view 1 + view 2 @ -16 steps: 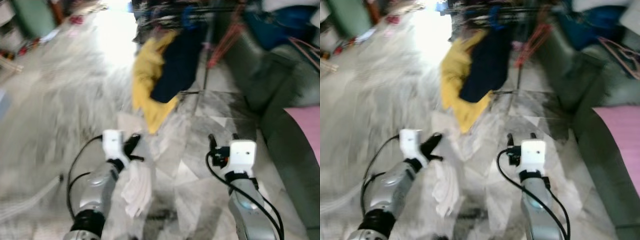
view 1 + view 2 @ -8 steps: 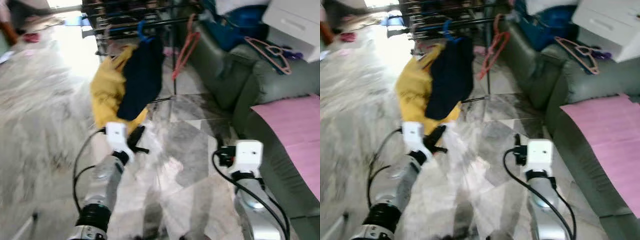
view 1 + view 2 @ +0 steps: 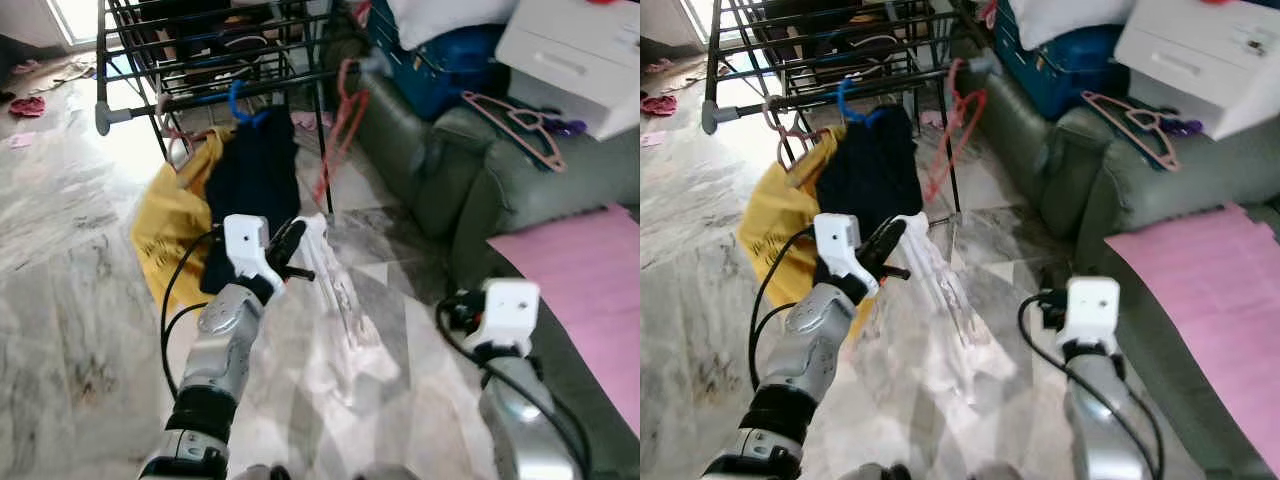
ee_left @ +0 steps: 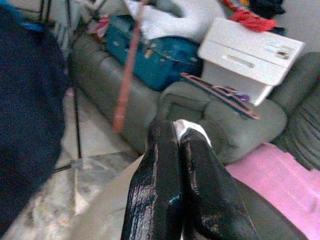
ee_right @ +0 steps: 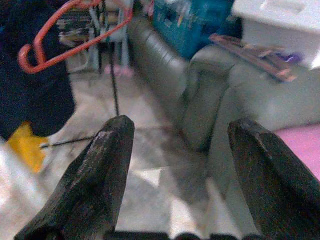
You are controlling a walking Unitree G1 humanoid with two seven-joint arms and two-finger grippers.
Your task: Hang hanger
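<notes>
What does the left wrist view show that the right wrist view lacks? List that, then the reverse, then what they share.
Left wrist view alone: the left pincer, shut on a white garment, and a white pillow.

Right wrist view alone: the right pincer, open with nothing between its fingers, and a yellow garment.

Shared: the green sofa, the blue bag, the white drawer unit, the pink hanger on the sofa arm, the navy garment and the orange hanger.

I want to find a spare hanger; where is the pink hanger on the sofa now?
In the left eye view the pink hanger lies on the green sofa's armrest, on the robot's right, just below the white drawer box.
</notes>
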